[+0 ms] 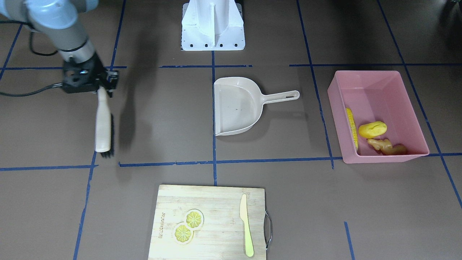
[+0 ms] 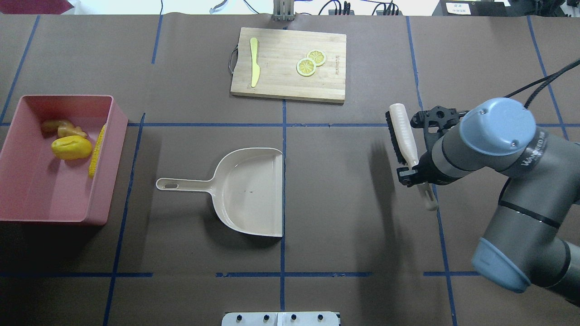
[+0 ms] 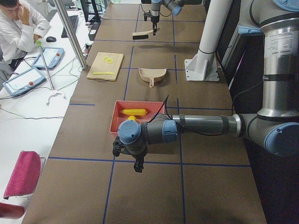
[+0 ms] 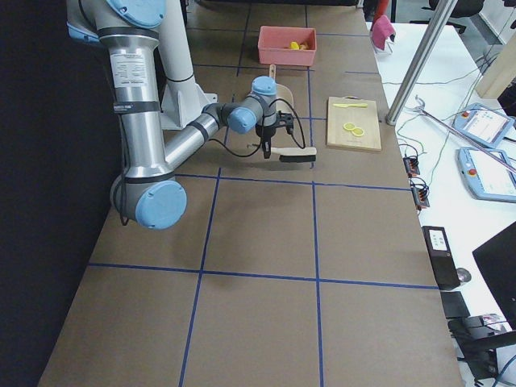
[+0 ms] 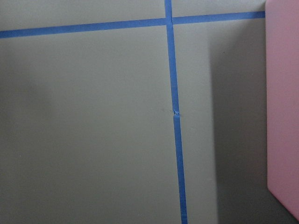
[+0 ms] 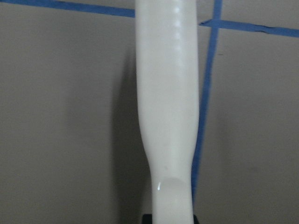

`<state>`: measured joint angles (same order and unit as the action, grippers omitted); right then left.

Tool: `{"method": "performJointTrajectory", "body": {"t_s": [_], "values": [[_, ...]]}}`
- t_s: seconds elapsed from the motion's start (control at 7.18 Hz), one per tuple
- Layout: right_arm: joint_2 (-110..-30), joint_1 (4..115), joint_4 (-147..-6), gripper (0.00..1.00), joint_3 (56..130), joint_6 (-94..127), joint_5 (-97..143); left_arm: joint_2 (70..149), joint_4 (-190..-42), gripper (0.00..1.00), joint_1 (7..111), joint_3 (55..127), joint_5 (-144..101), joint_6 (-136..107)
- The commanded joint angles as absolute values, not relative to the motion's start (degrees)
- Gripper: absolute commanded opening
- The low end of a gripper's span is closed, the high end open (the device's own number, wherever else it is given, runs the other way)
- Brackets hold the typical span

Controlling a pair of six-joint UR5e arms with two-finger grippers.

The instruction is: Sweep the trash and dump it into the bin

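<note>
Brown bench [image 1: 162, 119], gridded with blue tape. Looks like the closing step: sweeping and dumping apparently done, no trash seen on the bench, all of it inside the pink bin [image 1: 335, 108] at the robot's left end.

Right pincer [image 1: 103, 86] pinching the brush [image 1: 103, 124] by its handle, bristles sideways, seemingly lifted off the bench and well apart from the empty dustpan [image 1: 236, 106] in the middle. Left pincer [image 3: 138, 168] hanging near the bin; cannot tell whether spread or pressed together.

Next, most likely: lower the brush onto a bare patch, let go cleanly, draw back.

Counted:
- Trash: one corn cob [image 1: 352, 124], one potato lump [image 1: 372, 129] and one ginger root [image 1: 386, 146], so three pieces.
- Tools: one bin, one dustpan, one brush.
- Other items: one cutting board [image 1: 216, 202] bearing two lemon slices [image 1: 194, 219] and one knife [image 1: 246, 225].
</note>
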<state>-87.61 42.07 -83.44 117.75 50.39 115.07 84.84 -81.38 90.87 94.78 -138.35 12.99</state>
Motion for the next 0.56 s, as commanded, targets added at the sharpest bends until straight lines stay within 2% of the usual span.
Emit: {"method": "performJointTrajectory", "body": {"t_s": [0.0, 0.28, 0.42], "values": [[-101.1, 50.8, -76.0, 0.00, 117.5, 41.2, 120.3, 84.8, -81.5, 1.00, 90.9, 94.8, -138.5, 12.9], [-111.1, 54.4, -67.7, 0.00, 116.0, 38.6, 120.9, 84.8, -81.5, 1.00, 90.9, 94.9, -138.6, 12.9], [-113.4, 55.1, -60.0, 0.00, 112.3, 39.3, 121.9, 84.8, -81.5, 1.00, 90.9, 94.9, -138.7, 12.9]]}}
